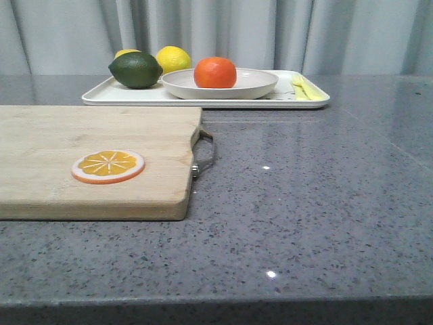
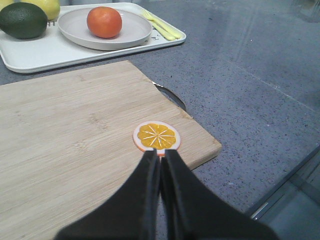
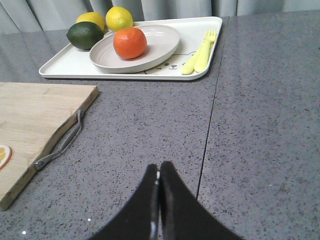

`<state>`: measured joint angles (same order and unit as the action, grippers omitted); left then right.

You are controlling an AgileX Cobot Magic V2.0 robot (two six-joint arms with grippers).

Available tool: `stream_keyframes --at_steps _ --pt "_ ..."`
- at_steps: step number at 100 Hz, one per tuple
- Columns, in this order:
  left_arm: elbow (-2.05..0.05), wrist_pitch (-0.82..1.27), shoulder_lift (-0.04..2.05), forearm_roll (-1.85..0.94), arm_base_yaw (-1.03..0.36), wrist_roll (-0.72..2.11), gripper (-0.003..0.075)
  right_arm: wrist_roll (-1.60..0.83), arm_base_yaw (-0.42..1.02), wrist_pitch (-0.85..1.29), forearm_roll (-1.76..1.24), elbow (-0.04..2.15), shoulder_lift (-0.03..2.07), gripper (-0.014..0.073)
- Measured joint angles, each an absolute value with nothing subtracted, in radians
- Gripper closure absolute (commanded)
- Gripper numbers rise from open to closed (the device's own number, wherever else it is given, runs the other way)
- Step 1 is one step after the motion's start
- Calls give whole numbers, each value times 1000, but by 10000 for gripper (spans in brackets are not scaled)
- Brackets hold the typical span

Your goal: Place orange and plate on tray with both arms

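Note:
The orange (image 1: 215,72) sits in the off-white plate (image 1: 257,84), and the plate rests on the white tray (image 1: 135,96) at the far side of the table. They also show in the left wrist view, orange (image 2: 104,22), plate (image 2: 75,27), tray (image 2: 45,52), and in the right wrist view, orange (image 3: 130,42), plate (image 3: 160,40), tray (image 3: 70,62). My left gripper (image 2: 160,153) is shut and empty above the cutting board's near corner. My right gripper (image 3: 159,167) is shut and empty over bare table. Neither gripper shows in the front view.
A wooden cutting board (image 1: 61,145) with a metal handle (image 1: 205,154) lies at the left, an orange slice disc (image 1: 108,166) on it. On the tray are a dark green fruit (image 1: 135,69), a yellow lemon (image 1: 173,59) and yellow cutlery (image 1: 306,88).

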<state>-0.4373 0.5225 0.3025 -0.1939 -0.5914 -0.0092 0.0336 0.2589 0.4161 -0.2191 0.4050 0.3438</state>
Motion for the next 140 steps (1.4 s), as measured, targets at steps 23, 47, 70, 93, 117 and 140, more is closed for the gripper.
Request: stream_keyframes --at_steps 23,47,70,93,117,140 --pt "-418 522 284 -183 -591 -9 739 34 259 416 -219 405 344 660" --pt "-315 454 241 -168 -505 -9 739 34 259 416 -219 403 344 660" --pt "-185 279 142 -159 -317 27 739 34 259 416 -219 403 344 660" --pt "-81 239 13 -132 -162 38 739 34 259 416 -219 403 344 660" --pt "1 194 -4 -116 -54 -9 739 34 259 416 -219 403 344 660" --pt "1 177 -4 -49 -40 -80 738 34 259 416 -219 403 344 660"
